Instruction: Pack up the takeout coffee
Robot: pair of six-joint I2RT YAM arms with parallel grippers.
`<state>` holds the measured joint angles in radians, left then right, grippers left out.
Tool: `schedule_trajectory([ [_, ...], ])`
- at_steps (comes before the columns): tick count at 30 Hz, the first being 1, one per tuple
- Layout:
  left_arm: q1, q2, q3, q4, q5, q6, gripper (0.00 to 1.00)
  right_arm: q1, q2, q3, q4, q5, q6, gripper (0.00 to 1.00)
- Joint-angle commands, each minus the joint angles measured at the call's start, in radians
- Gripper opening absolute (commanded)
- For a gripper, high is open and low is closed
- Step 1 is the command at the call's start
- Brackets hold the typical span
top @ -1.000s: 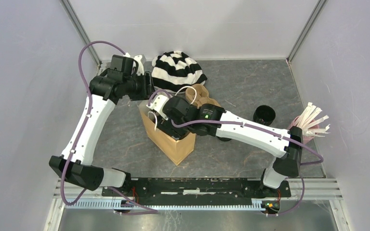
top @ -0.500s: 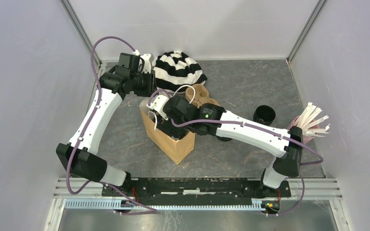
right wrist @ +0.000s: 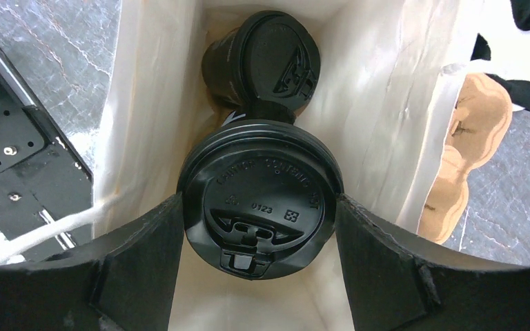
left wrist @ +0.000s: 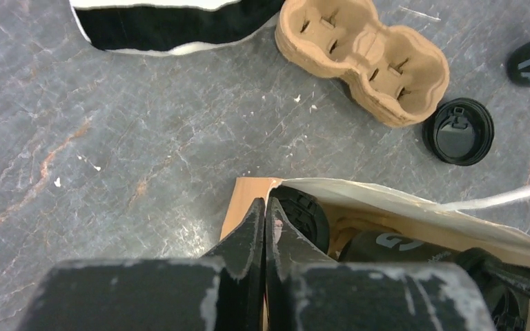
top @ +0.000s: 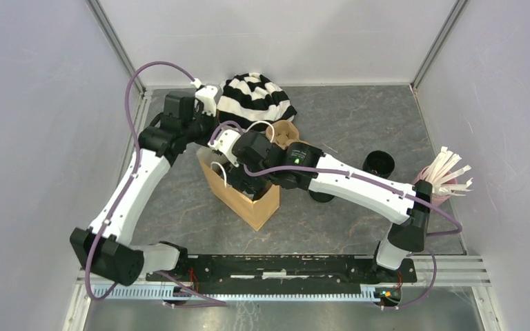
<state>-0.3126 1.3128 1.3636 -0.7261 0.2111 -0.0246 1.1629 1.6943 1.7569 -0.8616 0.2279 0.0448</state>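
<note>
Brown paper bag (top: 245, 205) stands open mid-surface, mouth up. A second coffee cup (right wrist: 269, 62) is already inside, tipped over with its lid on, at the end by my left hand. The lidded coffee cup (right wrist: 262, 186) I carry hangs tilted well over within the mouth, just above and partly over that one.

Judgement:
- Ease it straight down into the room beside the tipped cup.
- Keep it clear of the other lid and the paper walls.
- Let go only once the base sits.

My right hand (right wrist: 259, 207) is spread wide, one finger on each side of the lid rim, grasping the cup. My left hand (left wrist: 265, 215) is clenched at the bag's far-left rim corner. Whether paper is caught between the fingers, I cannot tell.
</note>
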Motion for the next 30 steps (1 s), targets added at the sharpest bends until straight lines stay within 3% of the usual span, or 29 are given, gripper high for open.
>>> schedule_trajectory([
  [1,-0.002,-0.179,-0.116,0.244,-0.005,0.029,0.02,-0.004,0.008,0.092,-0.032,-0.001,0.018,0.56],
  [5,-0.001,-0.325,-0.276,0.425,-0.013,-0.054,0.02,-0.004,0.018,0.121,-0.059,-0.001,0.009,0.56],
  [14,-0.002,-0.602,-0.581,0.645,-0.01,-0.205,0.02,0.006,0.015,0.097,-0.072,-0.014,-0.057,0.56],
  [22,-0.002,-0.872,-0.822,0.755,-0.048,-0.179,0.02,0.035,0.031,0.091,-0.088,-0.018,-0.195,0.57],
  [30,-0.002,-0.914,-0.873,0.76,-0.011,-0.185,0.02,0.085,0.032,-0.002,-0.086,0.031,-0.316,0.56],
])
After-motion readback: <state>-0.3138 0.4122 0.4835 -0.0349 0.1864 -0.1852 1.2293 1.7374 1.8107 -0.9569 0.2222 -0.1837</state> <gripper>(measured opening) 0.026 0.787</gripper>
